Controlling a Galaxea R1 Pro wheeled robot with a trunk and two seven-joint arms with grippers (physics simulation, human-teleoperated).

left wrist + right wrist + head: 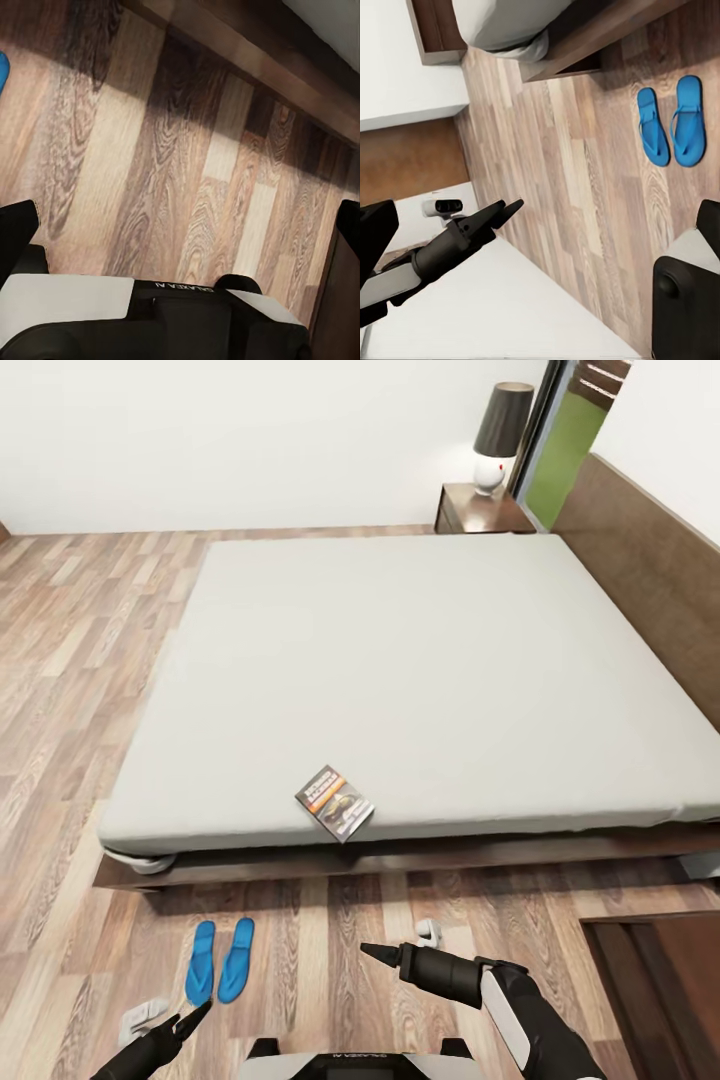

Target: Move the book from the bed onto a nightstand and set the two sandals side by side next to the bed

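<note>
1. while your head cam looks over the bed (420, 660), the book (335, 802) lies flat near the mattress edge closest to you.
2. the two sandals (220, 960) sit side by side on the floor (60, 660), just off the bed frame.
3. nightstand (480, 510) with lamp (498, 435) stands at the far side, whole mattress between.
4. left gripper (190, 1020) looks wide open, holding nothing.
5. right gripper (380, 955) fingers: can't tell if parted.
</note>
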